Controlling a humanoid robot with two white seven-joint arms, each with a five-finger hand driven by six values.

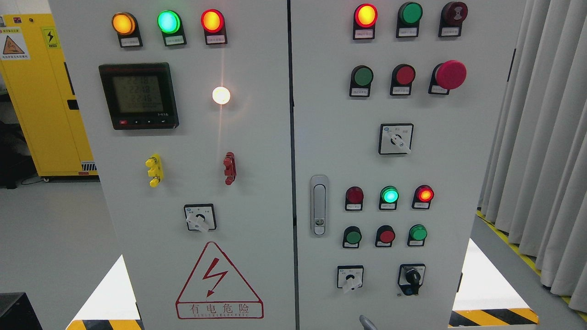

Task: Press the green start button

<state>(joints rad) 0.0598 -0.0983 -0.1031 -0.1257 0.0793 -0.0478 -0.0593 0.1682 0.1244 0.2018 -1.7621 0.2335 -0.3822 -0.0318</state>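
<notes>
The grey control cabinet has two doors. On the right door point(458, 151) an unlit green push button point(363, 76) sits in the upper row, left of a red button point(405, 74) and a red mushroom stop point(450, 74). Lower down are two more green buttons point(353, 237) point(418, 233) with a red button point(387, 236) between them. Green lamps glow on the left door point(168, 21) and on the right door point(390, 195). A small grey tip point(367, 322), perhaps a finger of my right hand, shows at the bottom edge below the lower buttons. My left hand is out of view.
The left door carries a meter display point(138, 95), a lit white lamp point(221, 95), and a rotary switch point(199, 219). The right door has a door latch point(319, 205) and rotary switches point(395, 139) point(411, 277). A yellow cabinet point(41, 91) stands at left, grey curtains point(541, 137) at right.
</notes>
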